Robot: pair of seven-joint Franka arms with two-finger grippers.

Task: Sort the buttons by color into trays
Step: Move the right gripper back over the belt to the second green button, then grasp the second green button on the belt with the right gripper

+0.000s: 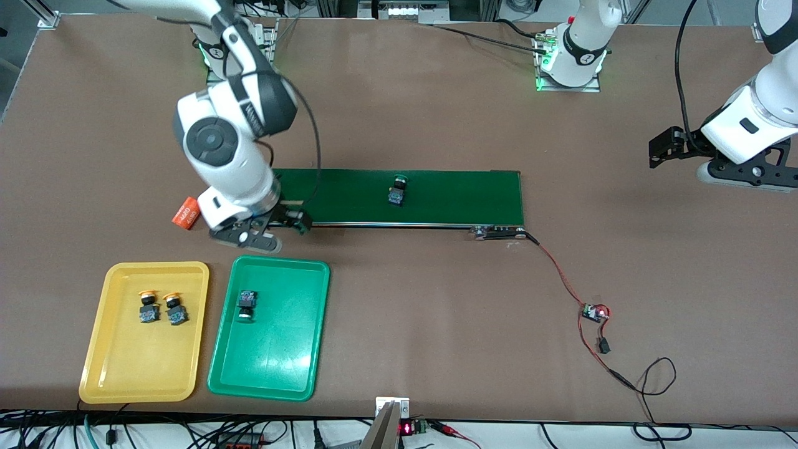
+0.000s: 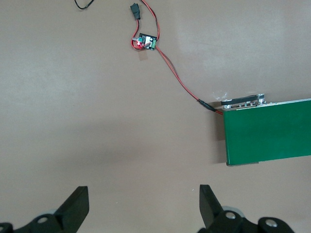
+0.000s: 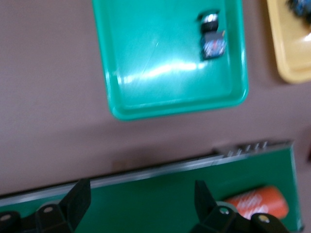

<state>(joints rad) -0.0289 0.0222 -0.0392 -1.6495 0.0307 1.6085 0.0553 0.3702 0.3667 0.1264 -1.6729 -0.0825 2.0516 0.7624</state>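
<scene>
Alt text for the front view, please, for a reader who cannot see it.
Three buttons are sorted: two yellow-capped buttons in the yellow tray, one green button in the green tray. A fourth button lies on the conveyor belt. The right gripper hangs open over the belt's end by an orange cylinder; the left gripper waits open.

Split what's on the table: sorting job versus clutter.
Job:
- two yellow buttons in the yellow tray
- green button in the green tray
- button on the conveyor belt

Clutter:
- orange cylinder beside the belt
- circuit board with red wires
</scene>
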